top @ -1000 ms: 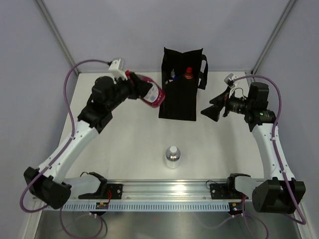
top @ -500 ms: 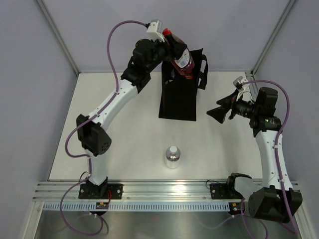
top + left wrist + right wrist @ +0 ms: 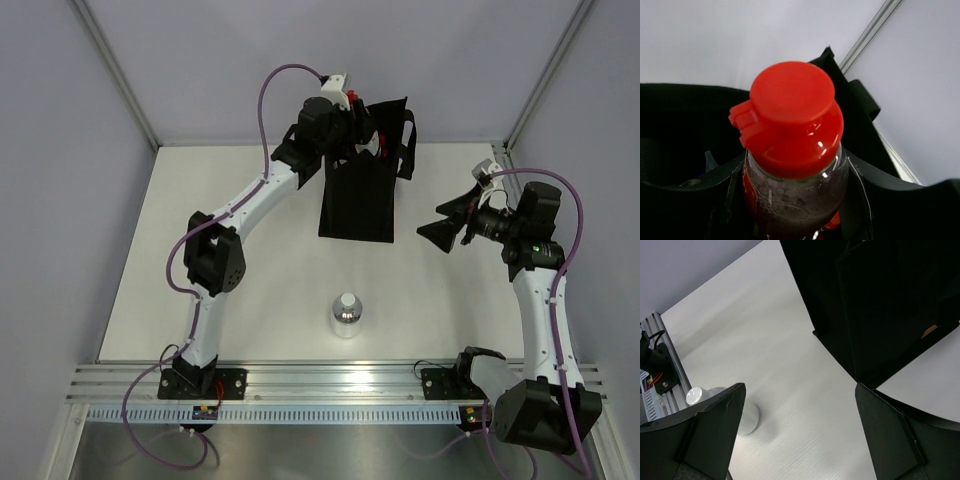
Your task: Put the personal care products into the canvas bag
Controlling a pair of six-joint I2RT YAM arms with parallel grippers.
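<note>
My left gripper [image 3: 350, 125] is shut on a red-capped bottle of dark red liquid [image 3: 790, 115] and holds it upright in the open mouth of the black canvas bag [image 3: 358, 200]. The bag's rim [image 3: 680, 97] surrounds the bottle in the left wrist view. Another red item [image 3: 833, 220] shows inside the bag below it. A clear white-capped bottle [image 3: 346, 311] stands on the table in front of the bag. In the right wrist view it [image 3: 747, 417] sits partly behind one finger. My right gripper [image 3: 440, 226] is open and empty, to the right of the bag [image 3: 880, 305].
The white table [image 3: 240, 260] is bounded by grey walls at the left, back and right. A metal rail [image 3: 330, 385] with the arm bases runs along the near edge. The bag's loop handles [image 3: 408, 150] hang at its right side.
My left arm has swung from the left of the bag to above it and lowered the red bottle into the bag's mouth. My right gripper has shifted slightly right and stays open.
</note>
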